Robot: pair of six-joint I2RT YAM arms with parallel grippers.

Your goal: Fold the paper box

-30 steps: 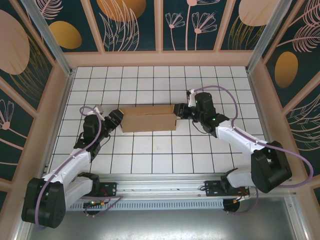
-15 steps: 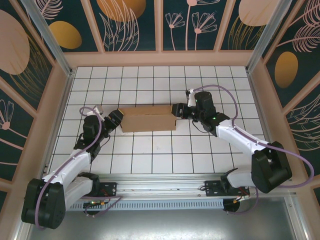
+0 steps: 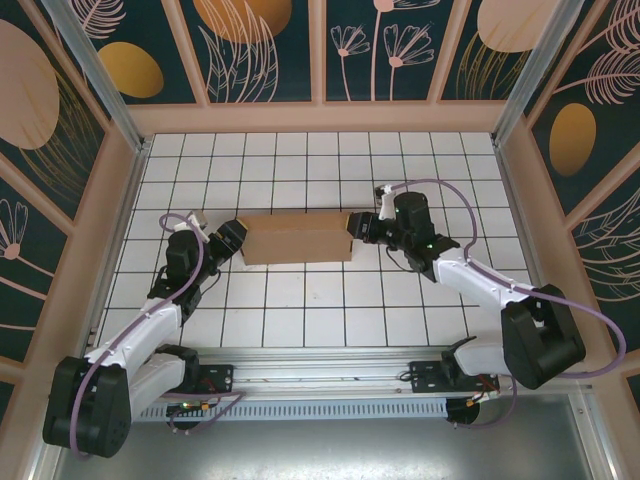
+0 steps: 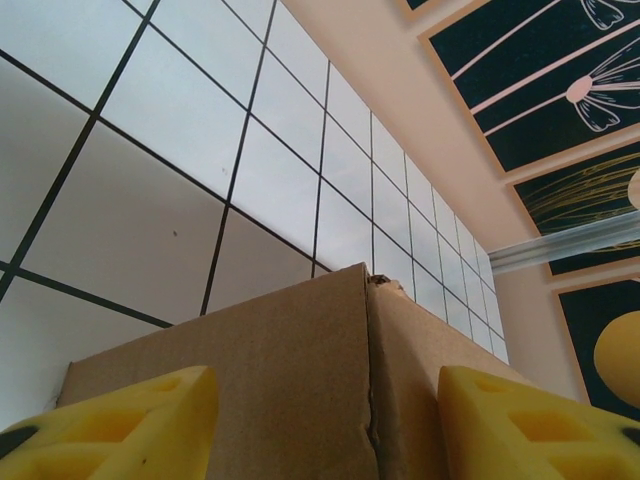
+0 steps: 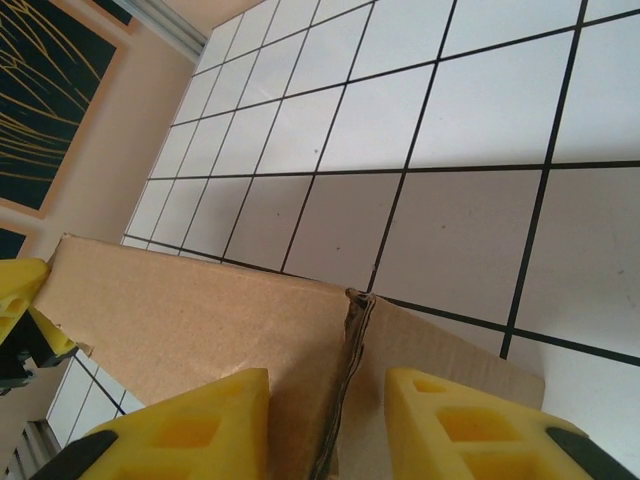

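Obs: paper box [image 3: 297, 238] at centre of table [image 3: 300, 310]. left gripper [image 4: 325, 400] at its 9 o'clock end, right gripper [image 5: 328, 400] at 3 o'clock. Both part-open astride corners, clamping nothing. Risk: an uneven push skews the box and its walls spring open.

The paper box [image 3: 298, 238] lies on the table [image 3: 300, 310] between both pincers. Its left end sits just ahead of the left gripper [image 3: 238, 241], its right end just ahead of the right gripper [image 3: 355, 226]. A corner stands between each one's fingers [image 4: 130, 430].
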